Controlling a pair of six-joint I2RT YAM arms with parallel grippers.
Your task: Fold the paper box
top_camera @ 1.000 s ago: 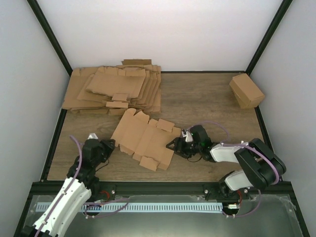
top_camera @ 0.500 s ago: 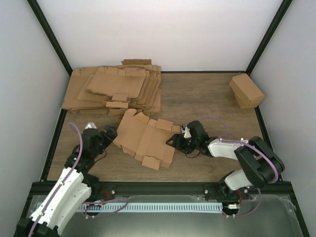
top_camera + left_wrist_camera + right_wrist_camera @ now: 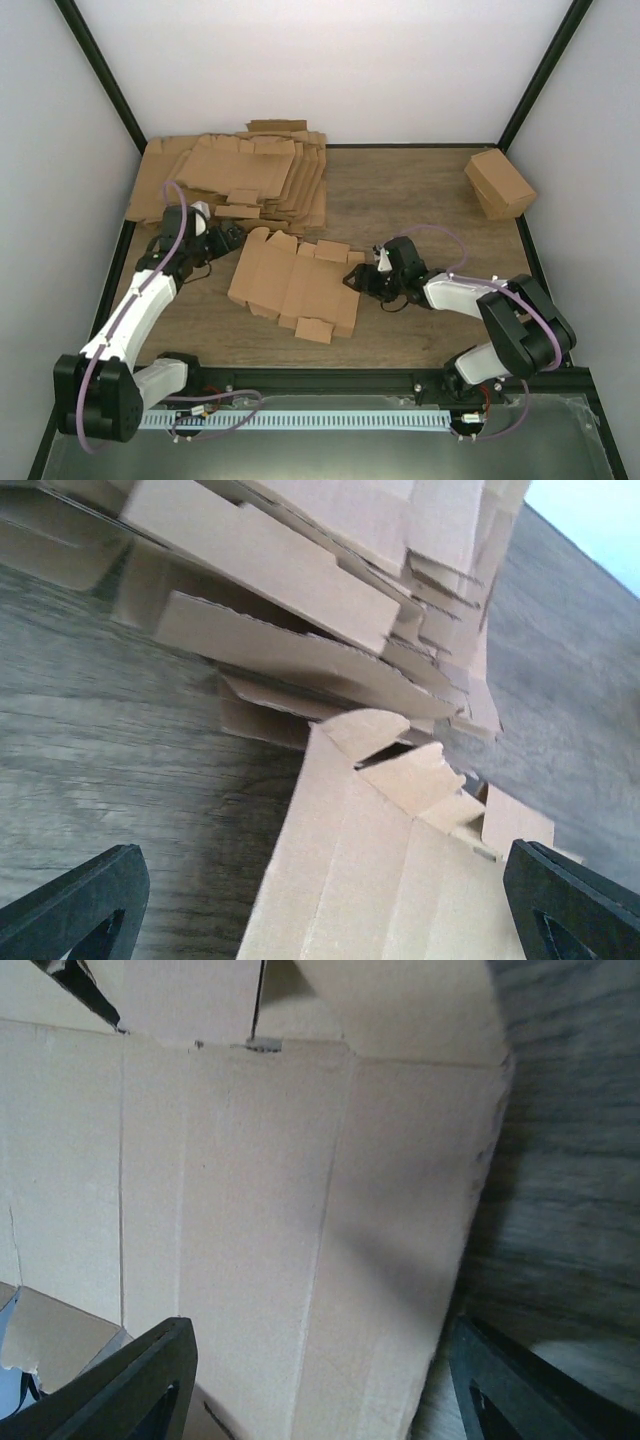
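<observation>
Wood-grain table (image 3: 410,200) fills the floor of a white-walled booth with black corner posts.

On it, the left gripper (image 3: 225,240) has its jaws spread wide and holds nothing. In its wrist view the two dark fingertips (image 3: 75,900) sit at the bottom corners, with the 10 o'clock corner of the paper box (image 3: 295,285) lying between and beyond them. The right gripper (image 3: 354,280) is also parted, its fingers (image 3: 135,1380) straddling the sheet's 3 o'clock edge without pinching it.

The paper box is an unfolded brown die-cut sheet. Parallel creases divide its panels, and small notched flaps run along its 12 and 6 o'clock edges. It lies slightly skewed on the near half of the table, left of centre.

The left arm runs from its base at 7 o'clock along the table's left edge, and its wrist turns toward 3 o'clock. The right arm is bent at the elbow near 5 o'clock, its forearm stretched low toward 9 o'clock.

A pile of sheets (image 3: 235,180) occupies the 11 o'clock corner. Its near flaps are just beside the box's far corner, and I cannot tell whether they touch. A closed brown cuboid (image 3: 500,183) stands well apart at 2 o'clock. Bare wood shows from 12 to 3 o'clock, with only a narrow strip at 6 o'clock before the table's near edge.
</observation>
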